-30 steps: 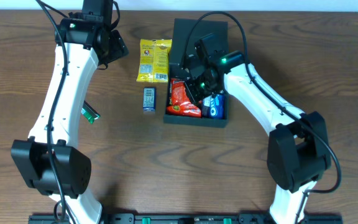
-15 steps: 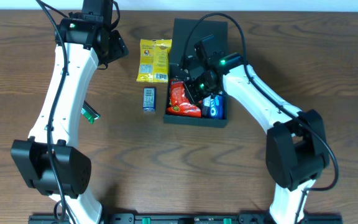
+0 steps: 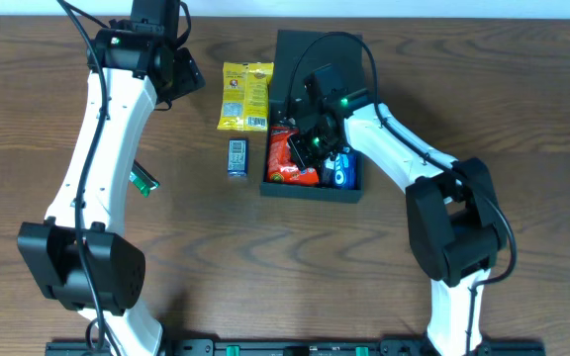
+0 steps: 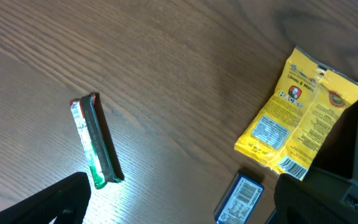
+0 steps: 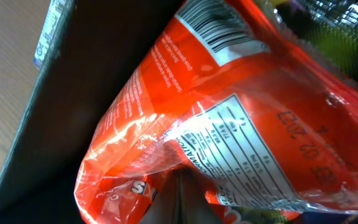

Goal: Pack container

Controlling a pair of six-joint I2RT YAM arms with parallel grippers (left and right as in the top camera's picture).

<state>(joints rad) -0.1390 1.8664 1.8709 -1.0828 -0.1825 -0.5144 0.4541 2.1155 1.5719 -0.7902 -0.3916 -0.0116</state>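
**A:** Overhead view first: whereabouts of the container [image 3: 310, 192]?

**B:** Just right of the middle of the brown wooden table [image 3: 216, 267], toward the far edge, lid flap thrown open away from the arms' bases. Holds a red snack packet [image 3: 285, 158] along the left wall and a blue packet [image 3: 340, 170] in the near right corner.

**A:** And the right gripper [image 3: 312, 138]?

**B:** Down inside the container, directly over the middle of the red snack packet. From the right wrist, little but crinkled red foil with a white nutrition panel and a barcode, plus the container's dark wall at left. At the bottom edge, a dark tip pushing up under the foil, possibly one finger. The gripper is shut.

**A:** Left gripper [image 3: 186, 75]?

**B:** Hangs over the far left part of the table, well apart from the container. Seen from the left wrist with its fingers [image 4: 61, 199] at the bottom corners of the frame, spread wide, nothing between.

**A:** Outside the container?

**B:** One yellow packet [image 3: 245, 96], flat on the wood just beside the left wall. A small blue bar [image 3: 237, 157] just nearer than that, apart from the wall. A slim green stick pack [image 3: 143, 181] farther left, beside the left arm, with bright glare on one end in the left wrist view.
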